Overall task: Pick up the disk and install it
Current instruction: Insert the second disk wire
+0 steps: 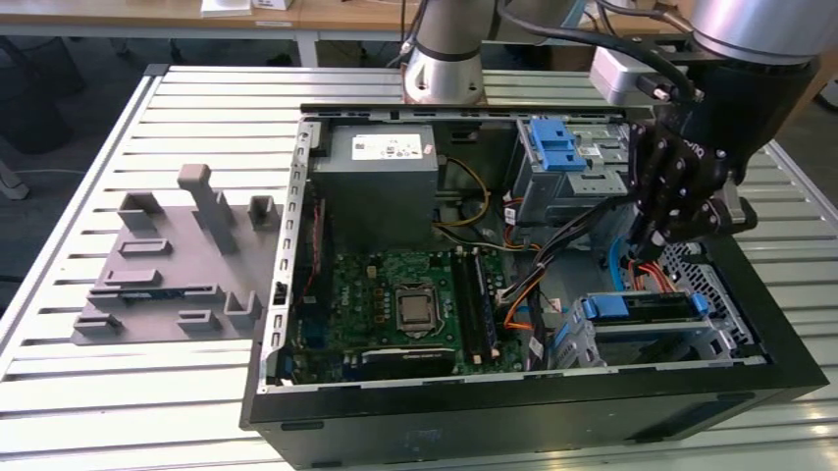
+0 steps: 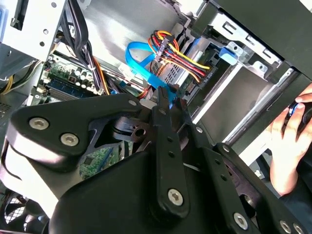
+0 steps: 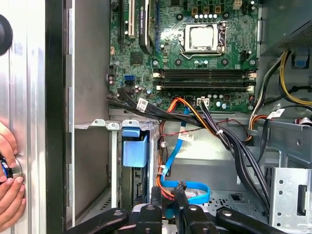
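gripper [image 1: 658, 238]: fingers slightly apart, holding nothing, at top of open computer case [image 1: 524, 407] | disk [image 1: 638, 307]: seated in cage, blue rail showing | a hand [image 3: 9, 187] rests by the case

Table [image 1: 78, 388] — ribbed metal; case [image 1: 524, 417] — matt.

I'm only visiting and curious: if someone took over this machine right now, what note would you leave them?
Pincer: not carrying the disk; about level with the top of the open computer case, right by the blue data cable.
Disk: sits in the lower drive bay, blue rails showing.
Done: the disk appears picked up and slid in.
Left: whether it is fully seated or cabled can't be told.
Note: a person's hand is by the case's outer wall.
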Controlling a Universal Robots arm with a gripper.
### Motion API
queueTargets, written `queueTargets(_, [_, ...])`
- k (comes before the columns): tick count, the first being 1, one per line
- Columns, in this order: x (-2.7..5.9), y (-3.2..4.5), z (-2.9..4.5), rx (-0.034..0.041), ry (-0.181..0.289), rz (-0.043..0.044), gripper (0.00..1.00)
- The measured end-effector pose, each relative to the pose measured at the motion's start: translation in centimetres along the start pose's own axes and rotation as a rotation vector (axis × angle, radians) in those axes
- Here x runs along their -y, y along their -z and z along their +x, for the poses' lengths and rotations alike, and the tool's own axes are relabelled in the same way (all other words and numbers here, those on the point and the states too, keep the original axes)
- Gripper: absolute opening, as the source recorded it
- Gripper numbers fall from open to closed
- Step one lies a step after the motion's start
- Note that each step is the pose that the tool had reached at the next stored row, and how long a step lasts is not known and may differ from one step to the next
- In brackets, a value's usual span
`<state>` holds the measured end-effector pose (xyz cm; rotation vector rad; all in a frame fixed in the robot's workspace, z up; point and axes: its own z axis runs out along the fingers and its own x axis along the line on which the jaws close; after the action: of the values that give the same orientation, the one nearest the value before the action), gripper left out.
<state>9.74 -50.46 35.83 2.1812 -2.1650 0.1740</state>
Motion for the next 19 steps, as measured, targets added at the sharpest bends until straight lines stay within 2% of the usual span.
queueTargets(7, [0.01, -0.32, -0.04, -0.0003, 0.0, 0.0, 0.24])
queueTargets(8, [0.01, -0.36, -0.04, -0.0001, 0.0, 0.0, 0.17])
queueTargets(9, [0.01, -0.39, -0.04, 0.002, 0.0, -0.0001, 0.17])
queueTargets(10, [0.01, -0.43, -0.04, 0.0087, 0.0, 0.0, 0.16])
queueTargets(11, [0.01, -0.47, -0.06, 0.0189, -0.001, 0.0001, 0.16])
queueTargets(13, [0.01, -0.54, -0.06, 0.0442, -0.001, 0.0002, 0.16])
queueTargets(14, [0.01, -0.58, -0.05, 0.0526, -0.002, 0.0003, 0.16])
queueTargets(16, [0.0, -0.72, 0.0, 0.0586, -0.001, 0.0015, 0.16])
queueTargets(19, [-0.09, -0.95, 0.44, 0.0601, 0.001, 0.0071, 0.16])
